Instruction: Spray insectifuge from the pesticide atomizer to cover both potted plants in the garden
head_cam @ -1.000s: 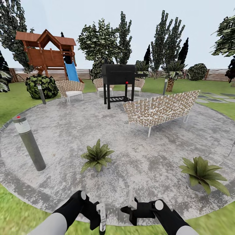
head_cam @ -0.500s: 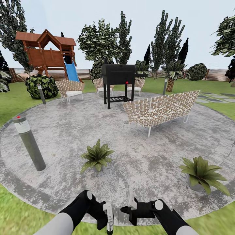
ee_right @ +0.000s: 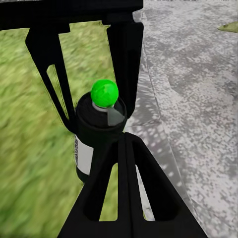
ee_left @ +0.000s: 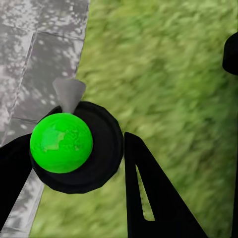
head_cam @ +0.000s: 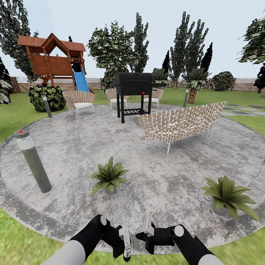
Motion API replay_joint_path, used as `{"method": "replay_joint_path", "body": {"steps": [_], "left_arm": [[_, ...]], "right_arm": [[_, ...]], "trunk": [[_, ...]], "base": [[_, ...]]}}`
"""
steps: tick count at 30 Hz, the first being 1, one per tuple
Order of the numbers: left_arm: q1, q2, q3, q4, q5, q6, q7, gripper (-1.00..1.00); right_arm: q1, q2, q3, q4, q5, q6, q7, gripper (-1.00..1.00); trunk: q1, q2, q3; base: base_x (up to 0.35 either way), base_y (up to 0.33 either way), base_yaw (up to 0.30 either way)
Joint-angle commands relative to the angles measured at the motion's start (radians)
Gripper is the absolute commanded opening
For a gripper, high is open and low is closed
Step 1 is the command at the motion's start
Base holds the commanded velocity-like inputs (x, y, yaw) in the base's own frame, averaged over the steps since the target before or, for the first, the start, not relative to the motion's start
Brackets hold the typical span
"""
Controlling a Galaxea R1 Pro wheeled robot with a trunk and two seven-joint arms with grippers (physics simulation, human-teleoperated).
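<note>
My left gripper (head_cam: 124, 246) hangs low in front of me, fingers pointing down, shut on the pesticide atomizer (ee_left: 62, 144). The atomizer is a dark bottle with a bright green ball on top, a whitish nozzle and a white label (ee_right: 84, 153). In the right wrist view the left gripper (ee_right: 99, 119) flanks the bottle's neck on both sides. Close beside it, my right gripper (head_cam: 147, 229) is shut and holds nothing. Two potted plants stand on the patio ahead, one at centre (head_cam: 109, 176) and one further right (head_cam: 228, 194).
The round stone patio (head_cam: 73, 147) spreads ahead, and grass lies under my arms. A grey bollard lamp (head_cam: 33, 162) stands at the left. Further back are a wicker sofa (head_cam: 182, 123), a black grill (head_cam: 133, 92), wicker chairs (head_cam: 79, 101) and a wooden playhouse (head_cam: 55, 60) by the fence.
My left arm has moved to the right with the atomizer, closing in on the right gripper. The right arm and the view have stayed still.
</note>
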Motion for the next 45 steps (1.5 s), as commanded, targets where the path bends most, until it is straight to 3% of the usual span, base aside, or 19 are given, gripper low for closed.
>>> {"method": "replay_joint_path", "body": {"steps": [1,35,40,45], "left_arm": [[0.0,0.0,-0.001,-0.002,-0.003,0.002,-0.001,-1.0],[0.004,-0.016,0.001,0.012,0.012,-0.005,0.011,-1.0],[0.004,-0.016,0.001,0.012,0.051,-0.009,0.011,-1.0],[0.006,-0.016,0.001,0.013,0.057,-0.011,0.01,-1.0]], "right_arm": [[-0.001,0.0,-0.001,-0.001,0.008,-0.005,0.0,-1.0],[-0.001,0.0,-0.001,-0.001,0.008,-0.005,0.0,-1.0],[-0.001,0.001,-0.002,-0.001,0.008,-0.005,0.0,-1.0],[-0.001,0.002,-0.001,-0.001,0.007,-0.005,0.0,-1.0]], "trunk": [[0.0,0.0,-0.001],[0.0,0.0,-0.001],[0.0,0.0,-0.001],[0.0,0.0,-0.001]], "base": [[0.0,0.0,0.0],[0.0,0.0,0.0],[0.0,0.0,0.0],[0.0,0.0,0.0]]}}
